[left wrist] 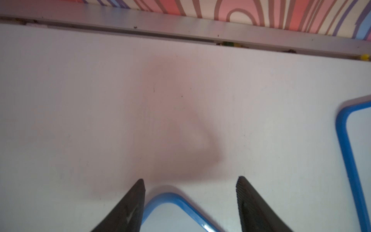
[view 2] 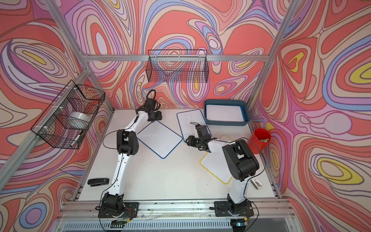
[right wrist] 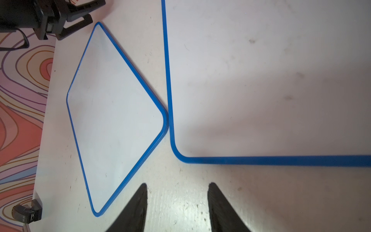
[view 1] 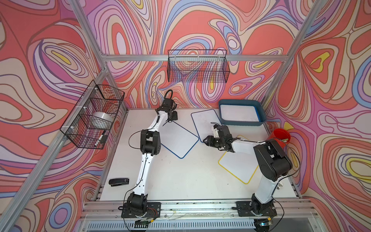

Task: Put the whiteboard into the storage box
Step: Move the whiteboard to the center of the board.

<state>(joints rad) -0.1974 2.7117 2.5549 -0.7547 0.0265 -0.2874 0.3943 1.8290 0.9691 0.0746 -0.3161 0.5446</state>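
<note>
the storage box sits at the far right corner of the surface, and one whiteboard in the box lies flat on its floor. just beside the box's near left corner lies the middle whiteboard, blue-framed and flat on the surface. the left whiteboard, also blue-framed, lies turned like a diamond, one corner just beside the middle whiteboard's long edge with no gap showing in the right wrist view. nearer the front right lies the yellow-framed whiteboard, partly hidden under the right arm.

the left tool is spread wide and holds nothing. it hangs low over the far corner of the left whiteboard, and that rounded corner shows between its two fingers. whether a finger touches the frame cannot be told. the right tool stands about half wide and empty, over bare surface close to the near corner of the middle whiteboard.

a black stapler lies at the front left of the surface. a red bucket stands at the right edge. one wire basket hangs on the back wall, and another on the left wall.
</note>
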